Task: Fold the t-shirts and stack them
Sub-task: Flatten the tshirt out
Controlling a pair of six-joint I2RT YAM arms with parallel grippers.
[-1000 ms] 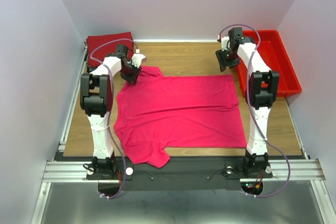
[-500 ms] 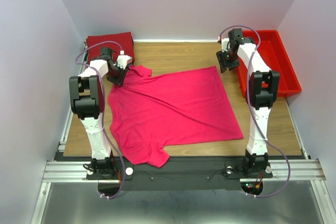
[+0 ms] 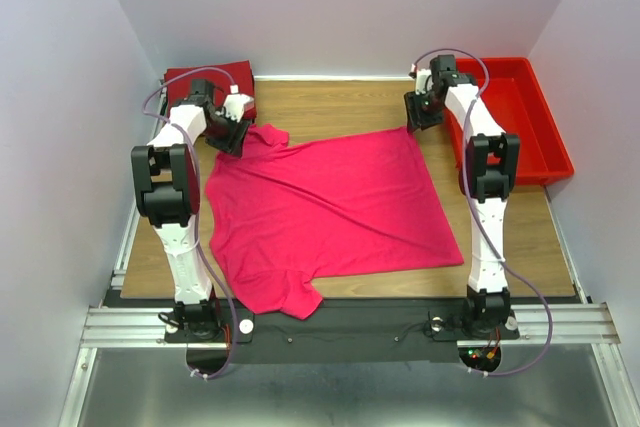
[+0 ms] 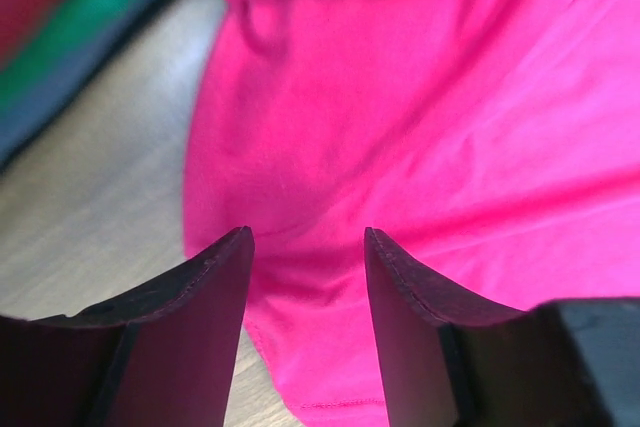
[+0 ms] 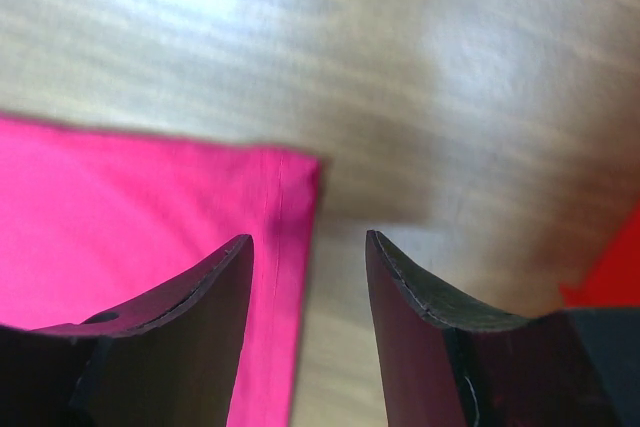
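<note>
The bright pink t-shirt (image 3: 330,207) lies spread and skewed on the wooden table, one sleeve bunched at the far left. My left gripper (image 3: 235,135) hovers over that sleeve; in the left wrist view it (image 4: 305,237) stands open with the pink cloth (image 4: 400,97) lying below, not pinched. My right gripper (image 3: 413,119) is at the shirt's far right corner; in the right wrist view it (image 5: 308,239) is open, straddling the hemmed edge (image 5: 130,207) and bare wood. Folded t-shirts, dark red on top (image 3: 205,82), sit stacked at the far left, with a green layer (image 4: 80,22) showing.
A red plastic bin (image 3: 515,112) stands at the far right, right of the right arm; its edge (image 5: 610,287) shows in the right wrist view. Bare wood (image 3: 340,102) lies beyond the shirt. Grey walls close in on three sides.
The left gripper pulled the far sleeve leftward, skewing the shirt, then opened and let the cloth go. The right gripper shifted slightly left, over the shirt's far corner.
</note>
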